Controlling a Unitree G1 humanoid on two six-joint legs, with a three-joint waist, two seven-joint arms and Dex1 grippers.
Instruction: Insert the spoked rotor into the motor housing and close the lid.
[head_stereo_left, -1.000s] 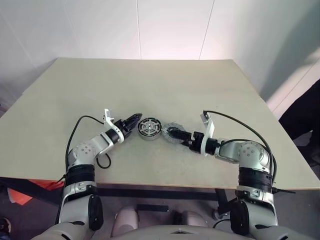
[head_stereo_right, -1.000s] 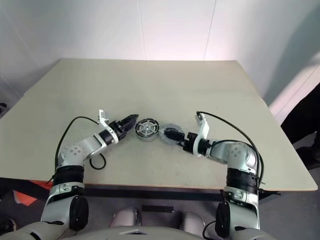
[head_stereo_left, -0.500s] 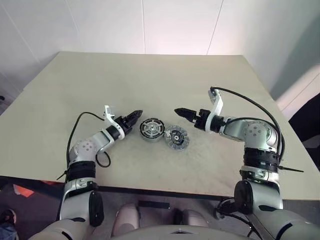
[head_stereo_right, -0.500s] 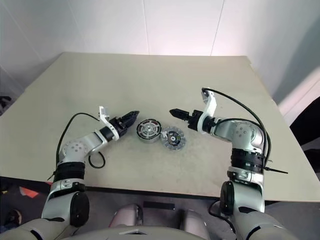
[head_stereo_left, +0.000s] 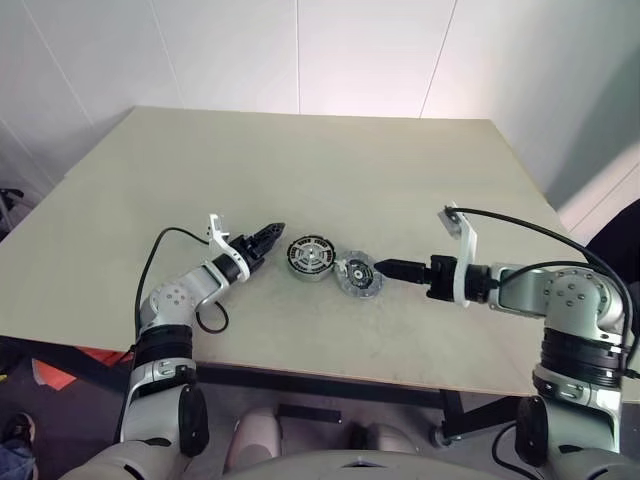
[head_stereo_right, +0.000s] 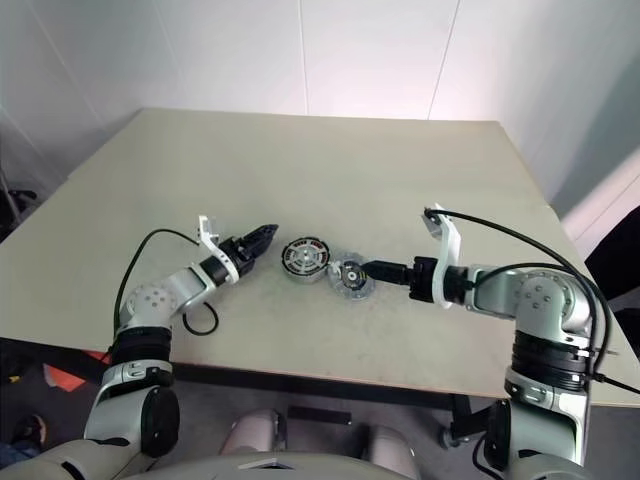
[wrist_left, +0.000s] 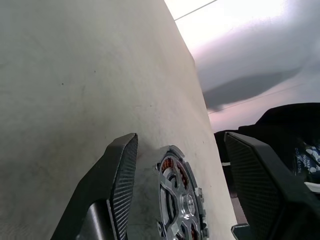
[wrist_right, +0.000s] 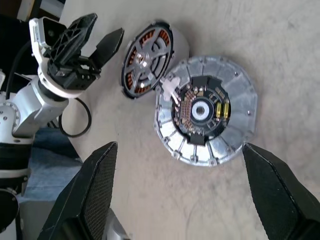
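Motor housing (head_stereo_left: 310, 256) flat on worktop (head_stereo_left: 300, 170), nearer front edge, copper windings showing through spoked top. Lid (head_stereo_left: 358, 277) touching it on right. Left gripper (head_stereo_left: 268, 236) jaws parted, empty; right gripper (head_stereo_left: 384, 267) jaws spread wide, empty.

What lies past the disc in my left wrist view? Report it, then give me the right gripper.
Observer: A second part. A silver disc with a dark circuit centre lies flat on the table, next to the copper-wound disc you see. It is on that disc's side toward the robot's right, and their rims meet.
Operator: Now the right gripper.
Observer: The right gripper is open and empty. It points at the silver disc from the robot's right, with its tips just off the rim.
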